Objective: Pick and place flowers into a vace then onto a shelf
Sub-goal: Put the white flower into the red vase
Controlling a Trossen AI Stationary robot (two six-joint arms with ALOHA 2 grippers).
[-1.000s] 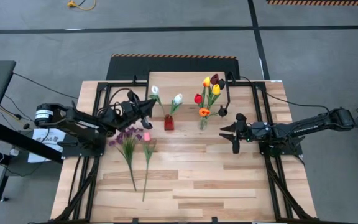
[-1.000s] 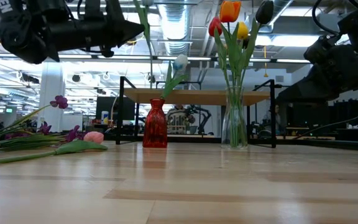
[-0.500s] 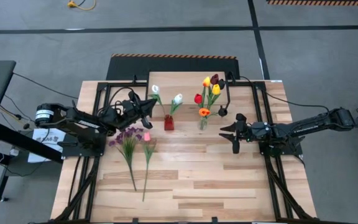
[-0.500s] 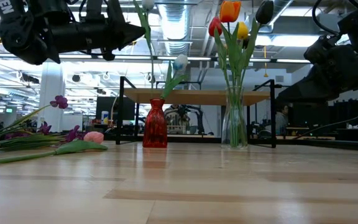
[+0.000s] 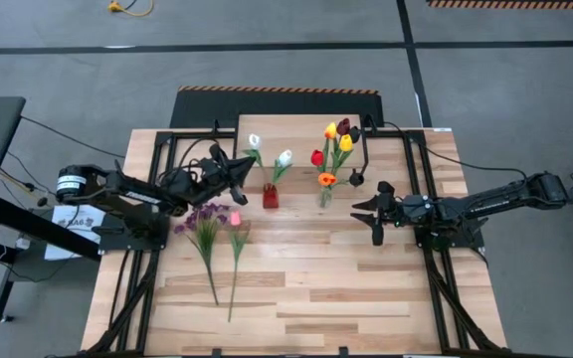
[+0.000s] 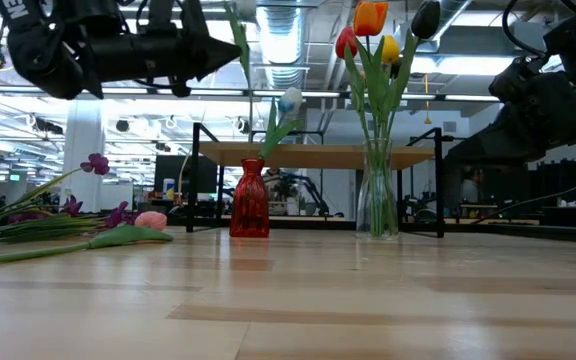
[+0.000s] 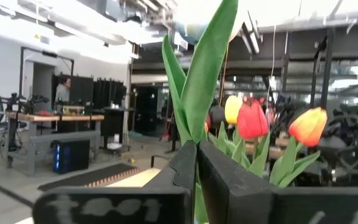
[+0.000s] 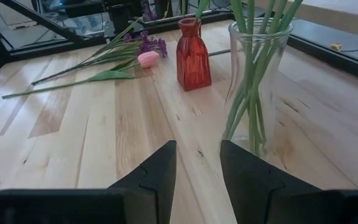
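The table (image 8: 104,130) is pale wood planks with visible grain and a soft sheen. The red vase (image 8: 192,55) looks like glossy ribbed glass, the taller vase (image 8: 260,81) clear smooth glass. The gripper fingers (image 8: 157,171) are matt black.

Two vases, one small red glass vase (image 5: 270,196), one tall clear glass vase (image 5: 324,198), one low wood-topped shelf (image 5: 306,134), five tulips in the clear vase

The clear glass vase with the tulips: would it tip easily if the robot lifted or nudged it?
Probably somewhat. The clear glass vase is tall and narrow, and its tulips rise well above the rim, so it looks top-heavy. Smooth glass likely makes it slippery and breakable.
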